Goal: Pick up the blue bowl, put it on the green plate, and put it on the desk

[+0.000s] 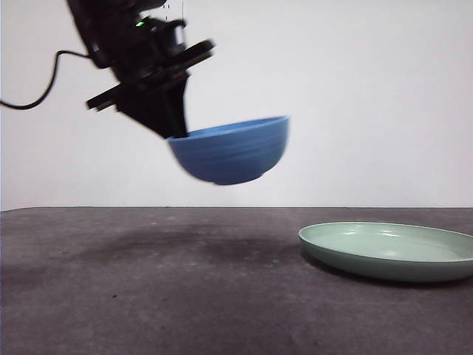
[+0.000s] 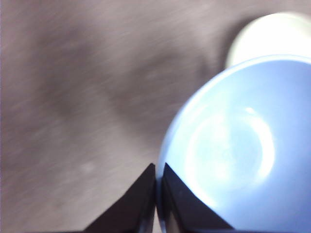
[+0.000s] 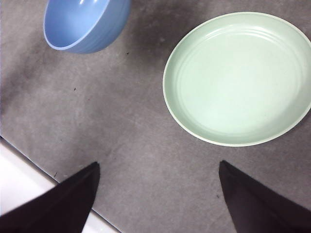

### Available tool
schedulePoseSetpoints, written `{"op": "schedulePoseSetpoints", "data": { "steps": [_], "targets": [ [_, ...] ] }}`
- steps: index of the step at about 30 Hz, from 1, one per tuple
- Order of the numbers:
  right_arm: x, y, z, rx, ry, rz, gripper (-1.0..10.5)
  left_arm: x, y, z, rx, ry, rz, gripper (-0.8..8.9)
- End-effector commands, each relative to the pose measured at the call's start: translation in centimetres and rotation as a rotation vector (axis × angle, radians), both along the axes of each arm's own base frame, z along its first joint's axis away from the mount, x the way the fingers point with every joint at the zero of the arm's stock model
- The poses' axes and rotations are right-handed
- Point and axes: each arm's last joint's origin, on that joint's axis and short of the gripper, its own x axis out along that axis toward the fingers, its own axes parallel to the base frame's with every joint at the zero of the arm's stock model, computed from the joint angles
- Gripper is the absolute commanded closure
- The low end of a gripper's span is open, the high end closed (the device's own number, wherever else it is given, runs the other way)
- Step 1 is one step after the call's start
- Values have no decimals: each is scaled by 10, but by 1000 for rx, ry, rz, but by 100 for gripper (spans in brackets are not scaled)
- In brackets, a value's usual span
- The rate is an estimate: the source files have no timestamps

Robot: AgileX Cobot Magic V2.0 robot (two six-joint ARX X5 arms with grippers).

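The blue bowl [image 1: 233, 151] hangs tilted in the air above the desk [image 1: 148, 288], left of the green plate [image 1: 392, 250]. My left gripper [image 1: 176, 132] is shut on the bowl's left rim; in the left wrist view its jaws [image 2: 156, 182] pinch the rim of the bowl [image 2: 243, 150], with the plate [image 2: 272, 36] pale and blurred beyond. The right wrist view looks down on the bowl [image 3: 85, 24] and the plate [image 3: 238, 77], which is empty. My right gripper [image 3: 158, 191] stands open above the desk [image 3: 121, 126], apart from both.
A white strip [image 3: 29, 189] runs along the desk's edge under my right gripper. A black cable [image 1: 37, 92] hangs from the left arm at the left side. A white wall stands behind the desk.
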Motion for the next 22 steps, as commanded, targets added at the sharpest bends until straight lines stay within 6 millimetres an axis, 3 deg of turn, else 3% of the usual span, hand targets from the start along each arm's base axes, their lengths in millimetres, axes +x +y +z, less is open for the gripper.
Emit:
{"op": "schedulePoseSetpoints", "data": {
  "steps": [1,10,22],
  "targets": [
    [1,0,5,10,-11,-8,554,0,-19,10,-47,-27,-21,803],
    [-3,0,7,28,-12,-30,554,13,-68,17,-89,-60,-92,803],
    [-24,-3,13,-1,-49,-81,554,42,-148,-18,-40,-2,-194,803]
  ]
}}
